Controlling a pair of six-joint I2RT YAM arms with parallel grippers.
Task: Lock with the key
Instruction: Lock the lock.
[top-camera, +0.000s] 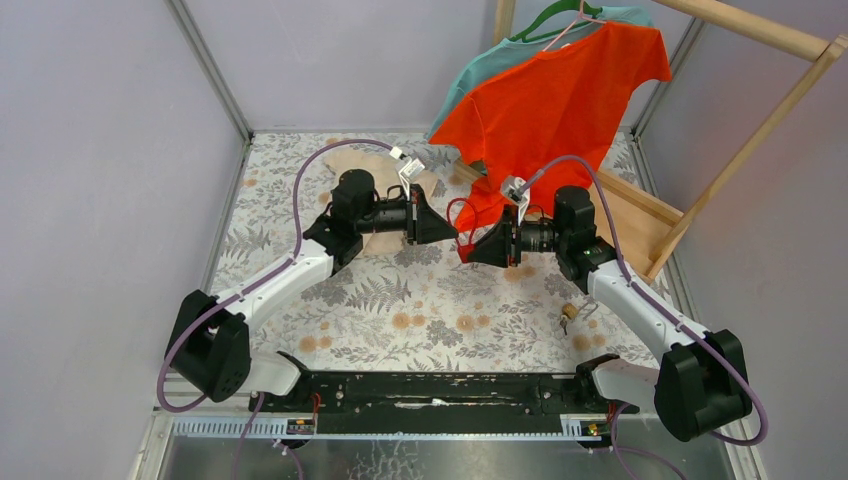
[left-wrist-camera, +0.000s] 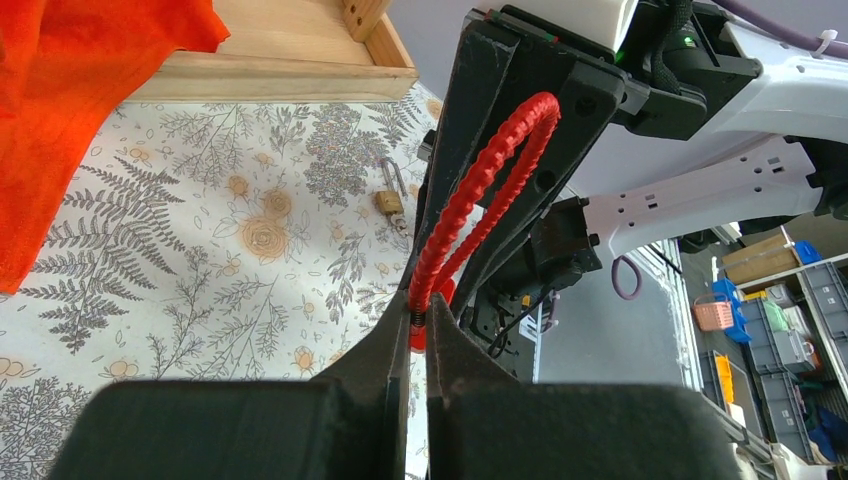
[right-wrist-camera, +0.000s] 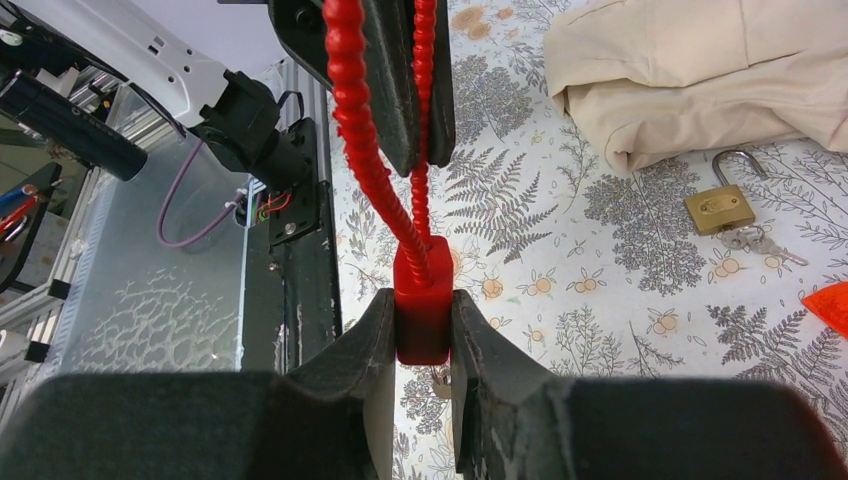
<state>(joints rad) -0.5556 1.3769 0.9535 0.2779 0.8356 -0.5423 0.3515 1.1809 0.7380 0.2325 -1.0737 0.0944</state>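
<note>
A red cable lock hangs in mid-air over the table's middle, held between both grippers. My left gripper (left-wrist-camera: 420, 312) is shut on the free end of the red ribbed cable (left-wrist-camera: 490, 180), whose loop (top-camera: 460, 214) rises between the two grippers. My right gripper (right-wrist-camera: 421, 300) is shut on the red lock body (right-wrist-camera: 422, 285), where the cable (right-wrist-camera: 365, 130) enters. The grippers face each other, tips almost touching (top-camera: 462, 245). A brass padlock (right-wrist-camera: 720, 208) with open shackle lies on the floral cloth with small keys (right-wrist-camera: 758, 241) beside it. It also shows in the top view (top-camera: 570, 314).
An orange T-shirt (top-camera: 560, 100) and a teal one (top-camera: 480, 70) hang from a wooden rack (top-camera: 740, 150) at the back right. A beige folded cloth (right-wrist-camera: 700, 70) lies behind the left arm. The rack's wooden base (left-wrist-camera: 270, 60) sits on the table's right.
</note>
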